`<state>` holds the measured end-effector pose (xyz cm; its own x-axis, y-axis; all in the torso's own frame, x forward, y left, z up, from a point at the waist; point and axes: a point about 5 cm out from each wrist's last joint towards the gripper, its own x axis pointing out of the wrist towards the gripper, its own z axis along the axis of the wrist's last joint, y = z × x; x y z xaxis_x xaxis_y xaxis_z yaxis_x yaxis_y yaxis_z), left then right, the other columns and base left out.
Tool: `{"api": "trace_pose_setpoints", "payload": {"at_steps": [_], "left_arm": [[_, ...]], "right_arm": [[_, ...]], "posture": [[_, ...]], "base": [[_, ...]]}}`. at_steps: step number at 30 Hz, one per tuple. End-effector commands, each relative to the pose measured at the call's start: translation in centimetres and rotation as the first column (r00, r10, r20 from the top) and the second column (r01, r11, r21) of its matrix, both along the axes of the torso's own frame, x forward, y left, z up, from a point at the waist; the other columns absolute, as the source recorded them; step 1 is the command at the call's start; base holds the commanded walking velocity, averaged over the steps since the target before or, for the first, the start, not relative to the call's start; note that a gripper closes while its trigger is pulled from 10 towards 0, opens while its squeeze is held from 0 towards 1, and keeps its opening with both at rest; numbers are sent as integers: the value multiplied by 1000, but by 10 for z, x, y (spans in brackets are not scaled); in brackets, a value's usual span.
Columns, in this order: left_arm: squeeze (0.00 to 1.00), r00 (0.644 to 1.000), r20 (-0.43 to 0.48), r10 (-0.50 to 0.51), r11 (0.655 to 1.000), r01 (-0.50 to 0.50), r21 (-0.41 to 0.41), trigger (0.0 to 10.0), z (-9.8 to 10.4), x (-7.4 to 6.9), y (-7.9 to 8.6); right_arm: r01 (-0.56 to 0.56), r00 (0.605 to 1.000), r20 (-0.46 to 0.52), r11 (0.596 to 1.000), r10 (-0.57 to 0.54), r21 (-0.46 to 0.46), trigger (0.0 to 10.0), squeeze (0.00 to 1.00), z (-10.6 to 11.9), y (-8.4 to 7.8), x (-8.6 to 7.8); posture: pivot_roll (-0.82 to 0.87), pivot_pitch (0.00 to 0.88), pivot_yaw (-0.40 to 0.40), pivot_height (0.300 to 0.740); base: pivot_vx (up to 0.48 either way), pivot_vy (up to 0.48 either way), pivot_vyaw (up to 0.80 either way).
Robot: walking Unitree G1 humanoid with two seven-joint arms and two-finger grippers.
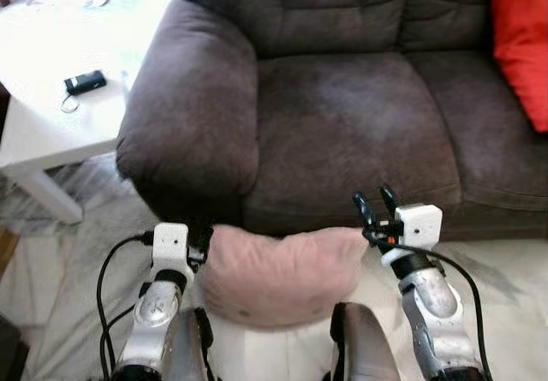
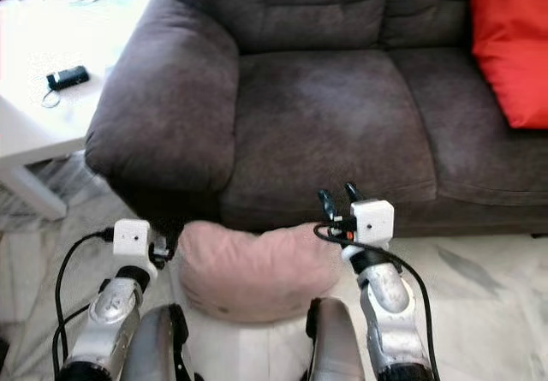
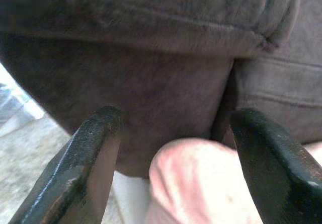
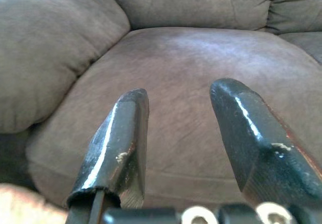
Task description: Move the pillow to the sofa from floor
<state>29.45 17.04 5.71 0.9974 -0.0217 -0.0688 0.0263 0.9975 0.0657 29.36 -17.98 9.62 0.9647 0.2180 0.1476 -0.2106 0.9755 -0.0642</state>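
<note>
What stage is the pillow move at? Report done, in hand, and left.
Done: both arms flank the pink pillow, which sits on the floor against the sofa front. In hand: the left tool is open around the pillow's corner; the right tool is open by its other corner, not closed on it. Left: grip, lift, and place it on the seat cushion.

Silver arms, black cables, black-fingered right claw (image 1: 376,201).

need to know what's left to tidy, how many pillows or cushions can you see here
2: a pink pillow on the floor against the sofa front, between the two arms, and a red cushion on the sofa's right end, cut off by the frame edge. More may lie beyond view.
</note>
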Motion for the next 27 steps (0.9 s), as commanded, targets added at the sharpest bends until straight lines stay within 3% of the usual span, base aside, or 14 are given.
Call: {"api": "trace_pose_setpoints", "payload": {"at_steps": [1, 14, 17, 18, 20, 26, 27], "left_arm": [[0, 1000, -11, -4, 1000, 4, 1, 10000, -4, -3, 1], [0, 996, -37, -78, 996, 79, 30, 10000, -11, -11, -4], [0, 989, -111, -103, 994, 105, 12, 10000, -23, -16, -5], [0, 979, -172, -106, 994, 107, -4, 10000, -32, -20, -5], [0, 973, -207, -97, 995, 100, 4, 10000, -38, -22, -3], [0, 954, -292, 62, 997, -73, -26, 10000, -48, -21, 17], [1000, 952, -298, 77, 994, -95, -45, 10000, -48, -20, 19]], "right_arm": [[-4, 1000, -14, 1000, 4, 4, 10000, 0, -3, 1, -1], [-7, 1000, -18, 1000, 7, 9, 10000, 0, -4, 1, -2], [-8, 1000, -21, 1000, 9, 7, 10000, 0, -5, 1, -2], [-8, 1000, -23, 1000, 8, 7, 10000, 0, -5, 1, -3], [-7, 1000, -24, 1000, 8, 7, 10000, 0, -5, 0, -3], [-10, 1000, -26, 1000, 10, 3, 10000, 0, -5, 0, -3], [-10, 1000, -26, 1000, 10, 4, 10000, 0, -5, 0, -2]], "posture": [[-92, 178, -7, 532], [-91, 181, -7, 532], [-92, 183, -7, 532], [-91, 182, -7, 532], [-94, 182, -7, 532], [-94, 181, -8, 532], [-95, 181, -9, 532]], "base": [[247, 0, 0], [19, 0, 0], [0, 0, 0], [0, 0, 0], [0, 0, 0], [0, 0, 0], [0, 0, 0]]}}
